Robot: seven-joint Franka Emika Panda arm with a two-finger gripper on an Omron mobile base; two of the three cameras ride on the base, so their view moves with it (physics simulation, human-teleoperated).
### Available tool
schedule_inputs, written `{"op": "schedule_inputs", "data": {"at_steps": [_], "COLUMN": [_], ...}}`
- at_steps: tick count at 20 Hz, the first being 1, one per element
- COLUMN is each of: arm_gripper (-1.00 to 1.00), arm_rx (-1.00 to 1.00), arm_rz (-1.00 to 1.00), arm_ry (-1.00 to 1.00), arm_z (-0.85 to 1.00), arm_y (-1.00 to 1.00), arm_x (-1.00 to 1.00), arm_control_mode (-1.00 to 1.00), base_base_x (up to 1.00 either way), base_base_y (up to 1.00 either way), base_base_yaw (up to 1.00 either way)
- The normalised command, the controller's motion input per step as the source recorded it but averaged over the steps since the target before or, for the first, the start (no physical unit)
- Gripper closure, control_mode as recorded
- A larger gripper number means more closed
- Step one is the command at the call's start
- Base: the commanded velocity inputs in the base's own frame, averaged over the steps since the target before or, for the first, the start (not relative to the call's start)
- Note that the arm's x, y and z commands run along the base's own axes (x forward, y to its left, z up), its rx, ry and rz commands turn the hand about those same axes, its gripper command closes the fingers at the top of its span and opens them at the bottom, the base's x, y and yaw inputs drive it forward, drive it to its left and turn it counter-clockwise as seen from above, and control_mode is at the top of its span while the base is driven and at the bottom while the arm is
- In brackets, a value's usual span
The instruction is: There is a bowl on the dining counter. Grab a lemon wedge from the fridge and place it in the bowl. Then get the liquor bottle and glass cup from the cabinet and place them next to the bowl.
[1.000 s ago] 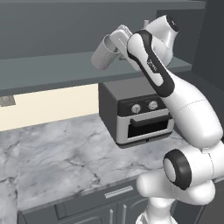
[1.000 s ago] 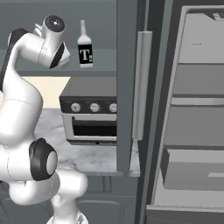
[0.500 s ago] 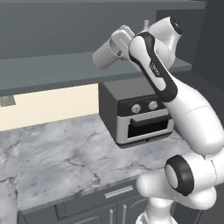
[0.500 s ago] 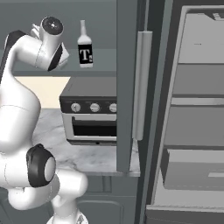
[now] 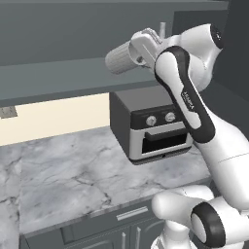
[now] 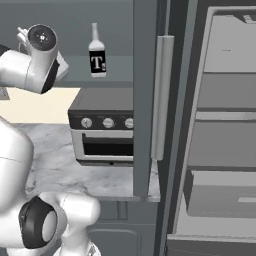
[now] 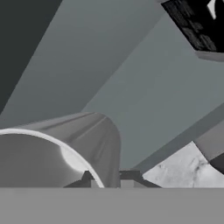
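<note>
Claw (image 7: 109,177) is pinched narrow on the glass cup's (image 5: 121,57) rim, I see, holding it tipped sideways just off the cabinet (image 5: 58,44) shelf's front edge. Liquor bottle (image 6: 97,52) stands upright on that shelf, above the toaster oven (image 6: 105,125).

The white arm's two-finger gripper (image 5: 141,48), clamped on the tilted grey translucent tumbler (image 5: 120,58), hangs at the open front of the dark blue-grey wall cabinet (image 5: 58,80). The dark countertop oven (image 5: 148,127) stands on the marble just below it. To the right, the whitish bottle with the black "T" label (image 6: 97,53) occupies the shelf, and beyond it the open cabinet door with its long silver bar handle (image 6: 159,97) blocks sideways passage. Bare grey-white marble worktop (image 5: 68,175) lies open left of the oven.
</note>
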Motion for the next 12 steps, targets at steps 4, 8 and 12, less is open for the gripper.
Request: {"op": "schedule_inputs", "data": {"at_steps": [4,8,12], "arm_gripper": [1.00,1.00,1.00], "arm_rx": [0.00,-0.05,-0.15], "arm_rz": [0.00,0.00,0.00], "arm_ry": [-0.01,0.03,0.24], "arm_z": [0.61,0.30,0.00], "arm_y": [-0.11,-0.27,-0.38], "arm_x": [-1.00,-1.00,-1.00], "arm_control_mode": [-1.00,-1.00,-1.00], "base_base_x": [0.00,0.00,0.00], "base_base_y": [0.00,0.00,0.00], "base_base_yaw": [0.00,0.00,0.00]}}
